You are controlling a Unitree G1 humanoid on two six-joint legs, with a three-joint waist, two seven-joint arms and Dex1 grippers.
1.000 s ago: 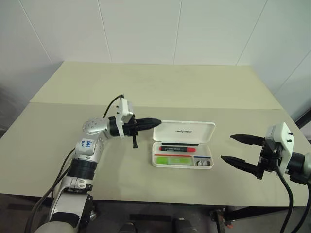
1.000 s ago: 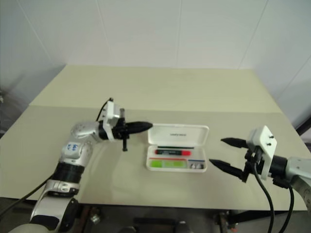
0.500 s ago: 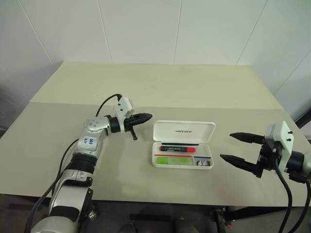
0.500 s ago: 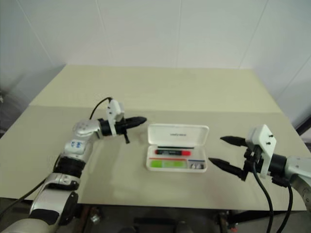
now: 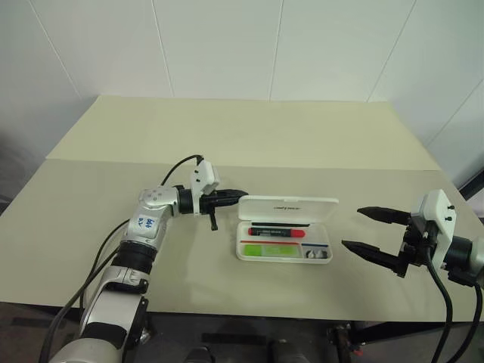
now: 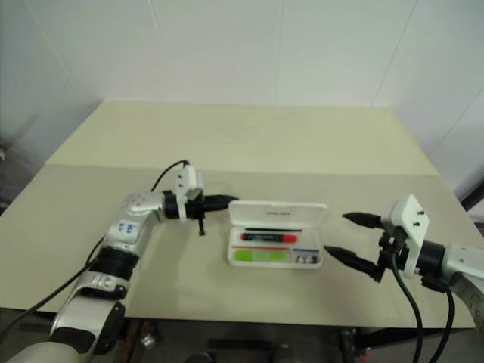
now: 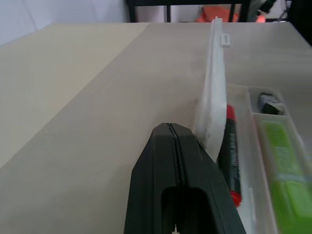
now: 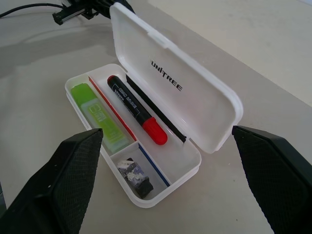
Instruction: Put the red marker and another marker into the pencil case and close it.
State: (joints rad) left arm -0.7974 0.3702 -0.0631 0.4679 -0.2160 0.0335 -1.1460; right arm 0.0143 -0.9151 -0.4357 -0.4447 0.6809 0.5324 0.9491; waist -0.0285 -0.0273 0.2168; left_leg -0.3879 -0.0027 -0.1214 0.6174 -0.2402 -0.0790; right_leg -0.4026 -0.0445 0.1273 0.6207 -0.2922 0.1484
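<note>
The case (image 5: 285,231) lies open on the table (image 5: 227,151), its lid (image 5: 289,209) tilted partway up, with the red marker (image 5: 276,232) and the green highlighter (image 5: 270,249) lying side by side in its tray. The left gripper (image 5: 240,195), fingers pressed together and holding nothing, points level at the lid's left end, its tip right behind the lid's back face. The right gripper (image 5: 361,229) hangs spread wide and empty, apart from the case and to the right of it.

In the left wrist view the raised lid of the pencil case (image 7: 214,92) hides part of the red marker (image 7: 229,151), and the green highlighter (image 7: 285,180) runs off the frame's edge
</note>
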